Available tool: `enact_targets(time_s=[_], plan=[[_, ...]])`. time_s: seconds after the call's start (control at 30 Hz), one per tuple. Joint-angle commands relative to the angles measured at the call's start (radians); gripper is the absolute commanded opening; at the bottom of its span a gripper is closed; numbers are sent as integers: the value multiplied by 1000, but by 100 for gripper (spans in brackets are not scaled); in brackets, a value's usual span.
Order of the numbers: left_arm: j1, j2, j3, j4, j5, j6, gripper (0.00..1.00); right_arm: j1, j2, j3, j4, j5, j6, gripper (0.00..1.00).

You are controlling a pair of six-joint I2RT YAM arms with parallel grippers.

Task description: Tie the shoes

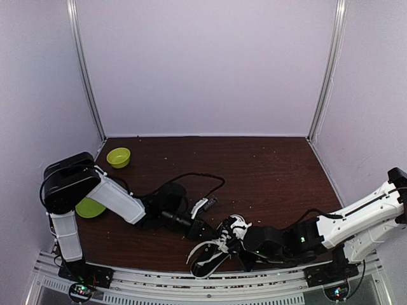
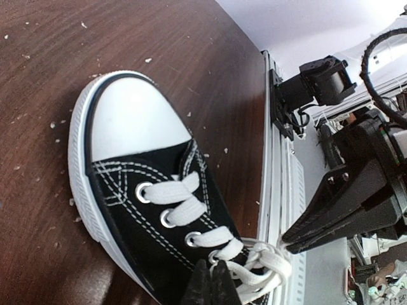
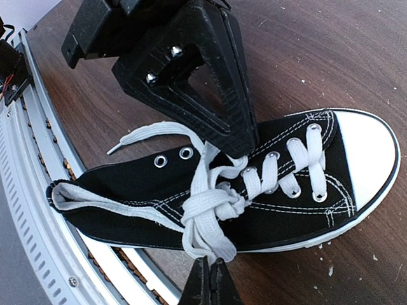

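Observation:
The black shoe (image 1: 210,257) with a white toe cap (image 2: 127,121) lies at the table's near edge, its heel over the rail. Its white laces (image 3: 216,203) are bunched into a loose knot over the tongue, with one free end (image 3: 127,136) trailing past the heel side. My left gripper (image 2: 213,272) is shut, its tips pressed on the lace by the upper eyelets; in the right wrist view the left gripper (image 3: 238,149) comes down from above. My right gripper (image 3: 208,270) is shut on a lace loop (image 3: 213,244) pulled off the shoe's side; the left wrist view shows that right gripper (image 2: 284,240).
A small green bowl (image 1: 118,157) stands at the back left, and a second green dish (image 1: 90,207) is half hidden by the left arm. A black cable (image 1: 191,178) loops over the brown table. The metal rail (image 1: 191,289) runs along the near edge.

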Motion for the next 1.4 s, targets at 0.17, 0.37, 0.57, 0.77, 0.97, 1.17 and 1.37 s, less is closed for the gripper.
enact_targets(time_s=[0.17,0.37,0.57,0.77,0.97,1.17,1.37], plan=[[-2,-61,-43,102,-70,-57,0,-3,-20,9,-16,13,9,0],[-1,-127,-55,31,-157,-44,0,-4,-31,-4,-28,16,16,0],[-1,-150,-47,-60,-225,-15,0,-4,-34,-11,-34,0,22,0],[1,-153,-38,-114,-295,-14,0,-3,-27,-24,-43,-49,20,0],[19,-153,-29,-143,-327,-15,0,-4,-20,-43,-46,-103,22,0],[24,-154,-29,-162,-353,-11,0,-4,-16,-52,-38,-135,22,0],[41,-157,-31,-172,-385,-18,0,-4,9,-55,-34,-184,14,0]])
